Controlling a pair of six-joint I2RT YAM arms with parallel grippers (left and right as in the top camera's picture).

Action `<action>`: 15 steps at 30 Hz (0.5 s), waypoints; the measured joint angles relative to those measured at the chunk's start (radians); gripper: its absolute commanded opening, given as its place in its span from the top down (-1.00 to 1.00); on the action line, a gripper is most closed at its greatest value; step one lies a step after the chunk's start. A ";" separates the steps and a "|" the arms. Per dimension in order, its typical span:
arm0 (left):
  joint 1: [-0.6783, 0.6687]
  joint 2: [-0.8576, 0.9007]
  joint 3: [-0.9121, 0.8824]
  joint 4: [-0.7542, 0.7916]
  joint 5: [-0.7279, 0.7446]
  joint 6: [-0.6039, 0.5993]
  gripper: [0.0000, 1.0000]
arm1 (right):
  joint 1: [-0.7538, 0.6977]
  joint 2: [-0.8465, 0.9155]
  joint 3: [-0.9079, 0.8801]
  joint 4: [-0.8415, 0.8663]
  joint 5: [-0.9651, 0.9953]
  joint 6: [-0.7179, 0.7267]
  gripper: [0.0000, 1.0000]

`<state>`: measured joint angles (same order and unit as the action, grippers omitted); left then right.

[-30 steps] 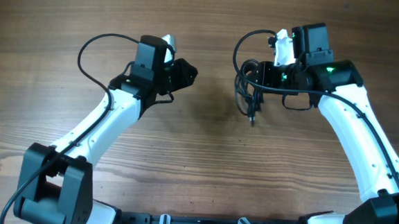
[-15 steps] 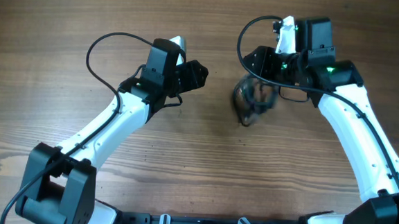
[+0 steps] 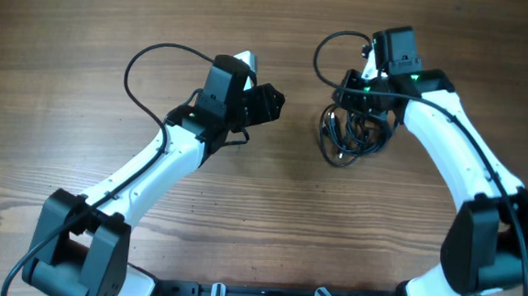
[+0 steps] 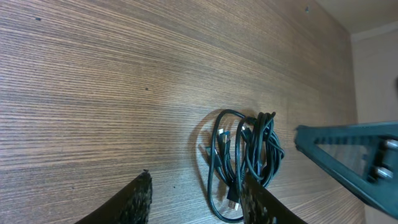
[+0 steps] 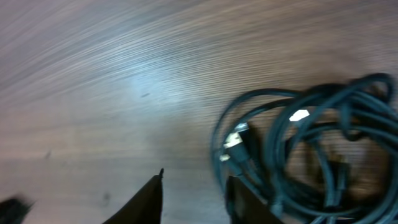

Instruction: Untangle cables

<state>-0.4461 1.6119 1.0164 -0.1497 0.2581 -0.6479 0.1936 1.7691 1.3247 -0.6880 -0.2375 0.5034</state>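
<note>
The cables lie as a tangled black bundle of loops on the wooden table, right of centre. My left gripper hovers a short way to their left, open. In the left wrist view the cables lie ahead, and one loop with a plug end reaches between the two fingers without touching them. My right gripper is just above the bundle's far edge. In the right wrist view bare wood shows between its parted fingers, and the cables lie to the right, partly behind the right finger.
Each arm's own thicker black wire arcs beside it: one loop by the left arm, another by the right wrist. Part of the right arm shows at the right of the left wrist view.
The bundle left the right gripper's hold and now lies spread on the table. The left arm has moved right towards it. The right wrist has lowered and turned a little over the bundle.
</note>
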 measured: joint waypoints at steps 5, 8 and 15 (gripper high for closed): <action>0.000 0.000 0.000 0.000 0.000 0.000 0.05 | -0.103 0.017 0.000 -0.003 0.006 0.012 0.60; 0.000 0.000 0.000 0.000 0.000 0.000 0.05 | -0.119 0.021 0.000 -0.003 0.006 0.013 0.63; -0.002 0.014 0.000 0.000 0.000 0.000 0.04 | -0.116 0.123 0.000 -0.005 0.002 0.012 0.64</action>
<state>-0.4477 1.6260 1.0164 -0.1501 0.2581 -0.6479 0.0776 1.8919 1.3247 -0.6933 -0.2359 0.5156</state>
